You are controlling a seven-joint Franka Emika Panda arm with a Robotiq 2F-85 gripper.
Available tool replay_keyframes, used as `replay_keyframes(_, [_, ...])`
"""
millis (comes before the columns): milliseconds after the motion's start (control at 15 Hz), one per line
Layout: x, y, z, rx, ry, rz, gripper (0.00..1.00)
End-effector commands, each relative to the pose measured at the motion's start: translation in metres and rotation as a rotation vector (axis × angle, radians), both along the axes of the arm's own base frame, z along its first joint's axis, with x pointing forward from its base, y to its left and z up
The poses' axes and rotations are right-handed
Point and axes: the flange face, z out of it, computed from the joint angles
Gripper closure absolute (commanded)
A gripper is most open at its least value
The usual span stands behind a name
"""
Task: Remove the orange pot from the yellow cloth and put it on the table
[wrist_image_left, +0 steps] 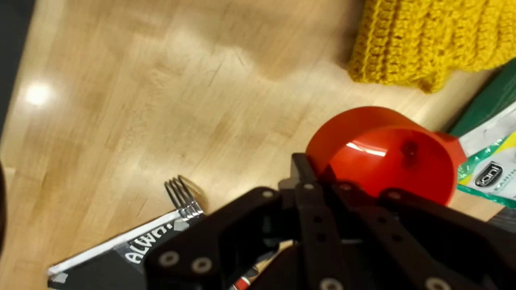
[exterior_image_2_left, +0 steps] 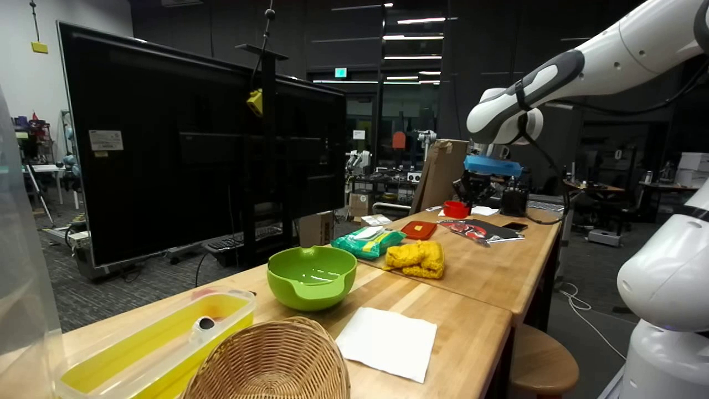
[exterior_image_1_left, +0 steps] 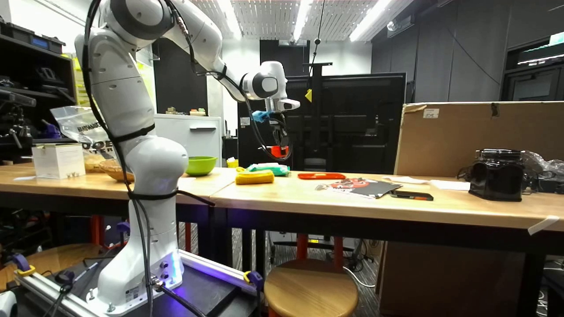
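Observation:
The orange pot (wrist_image_left: 387, 161) is a small red-orange cup. It is held above the table (wrist_image_left: 141, 112), tilted, with its opening facing the wrist camera. It shows in both exterior views (exterior_image_1_left: 279, 151) (exterior_image_2_left: 456, 209), raised over the bench. My gripper (wrist_image_left: 318, 177) is shut on the near wall of the pot, one finger outside and the other inside; the inner fingertip is partly hidden. The yellow cloth (exterior_image_2_left: 415, 259) is a knitted, folded bundle lying on the table, apart from the pot. It also shows in the wrist view (wrist_image_left: 435, 40) and in an exterior view (exterior_image_1_left: 254, 177).
A green wipes pack (exterior_image_2_left: 368, 242) lies beside the cloth. A flat red item (exterior_image_1_left: 321, 176), a black printed sheet (exterior_image_1_left: 374, 188) with a fork (wrist_image_left: 181, 197) and a phone (exterior_image_1_left: 412, 195) lie further along. A lime-green bowl (exterior_image_2_left: 312, 277) and wicker basket (exterior_image_2_left: 271, 360) stand on the adjoining bench.

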Motion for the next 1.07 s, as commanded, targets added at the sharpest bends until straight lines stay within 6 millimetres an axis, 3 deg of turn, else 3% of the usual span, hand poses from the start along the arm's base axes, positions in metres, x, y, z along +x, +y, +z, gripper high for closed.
replay_keyframes(0, [0.020, 0.017, -0.013, 0.090, -0.052, -0.176, 0.99])
replay_keyframes(533, [0.052, 0.052, -0.043, 0.247, -0.127, -0.572, 0.99])
replay_keyframes(800, [0.052, 0.066, -0.045, 0.294, -0.149, -0.757, 0.99])
replay_keyframes(1000, [0.049, 0.064, -0.048, 0.323, -0.150, -0.832, 0.99])
